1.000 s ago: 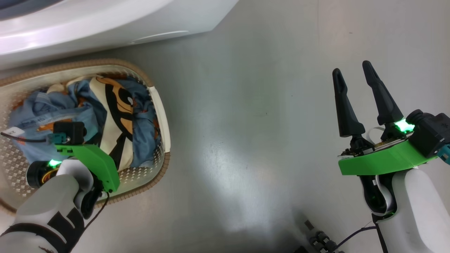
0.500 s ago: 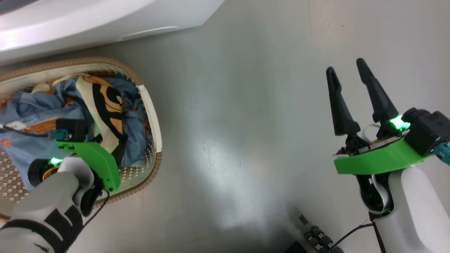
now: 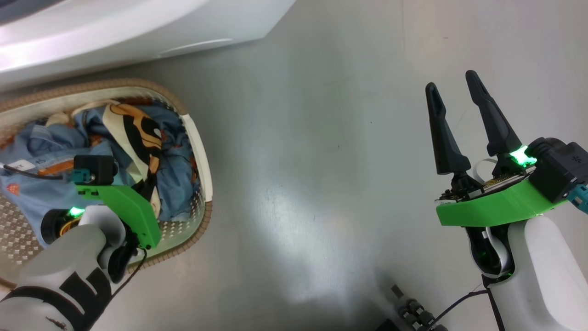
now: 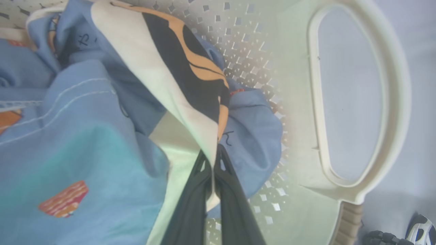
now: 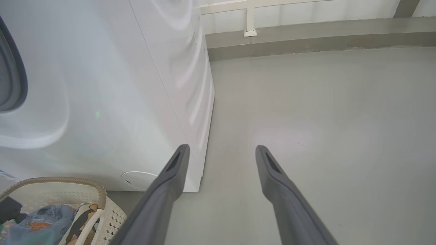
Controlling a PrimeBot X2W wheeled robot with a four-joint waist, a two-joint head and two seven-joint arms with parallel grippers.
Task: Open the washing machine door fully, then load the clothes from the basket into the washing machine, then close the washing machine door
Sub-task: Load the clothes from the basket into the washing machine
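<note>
Loading step judged in hand: left end effector (image 4: 213, 154) clamped on cream piece (image 4: 143, 51) of clothes (image 4: 68, 136) inside basket (image 4: 296, 85); right end effector (image 3: 451, 80) spread, empty. Next, a lift out toward washing machine (image 5: 119, 85) is called for.

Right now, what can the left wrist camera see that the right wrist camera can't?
Left wrist view: the left gripper pinched shut on the cream piece with black and orange stripes, and an oval handle up close. Right wrist view: the right gripper open, the washing machine, its round cap and a wall. Both: the basket, the blue clothes in it, and grey floor.
</note>
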